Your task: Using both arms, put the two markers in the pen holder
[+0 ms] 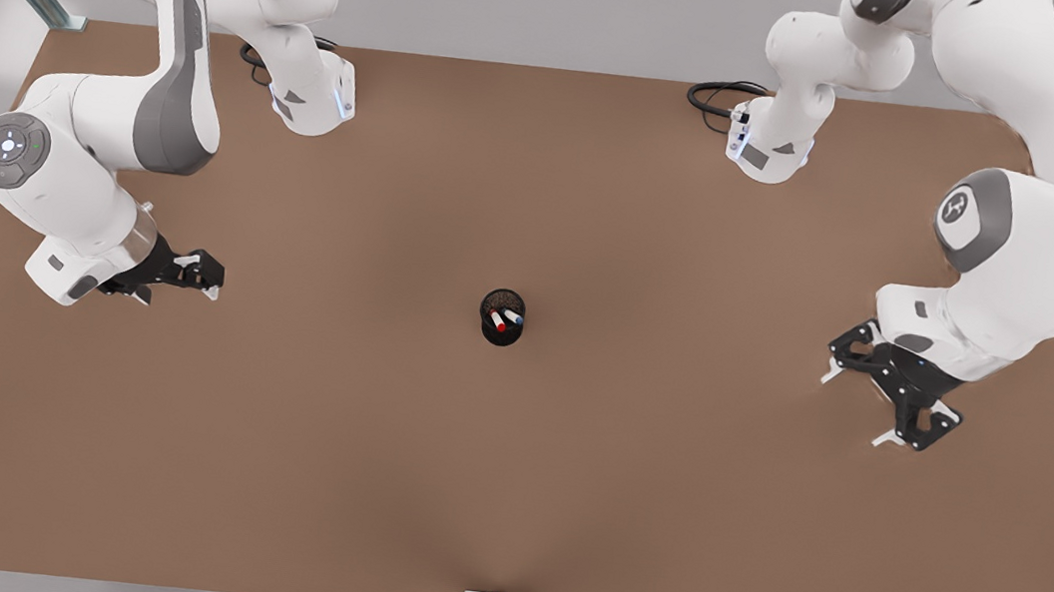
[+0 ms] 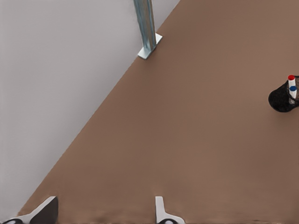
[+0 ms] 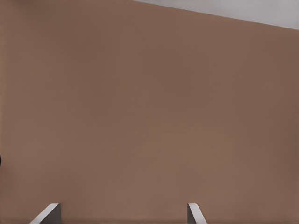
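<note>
We find no readable text, labels, brand names or numbers on anything here, neither on the arms nor on the table.

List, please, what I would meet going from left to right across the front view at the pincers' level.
right pincer, open → pen holder → left pincer, open

Both arms wait, bent low at opposite sides. The left gripper (image 1: 850, 406) hangs with its fingers (image 2: 161, 212) spread wide. The right gripper (image 1: 202, 281) has its fingers (image 3: 194, 214) parted and empty.
</note>
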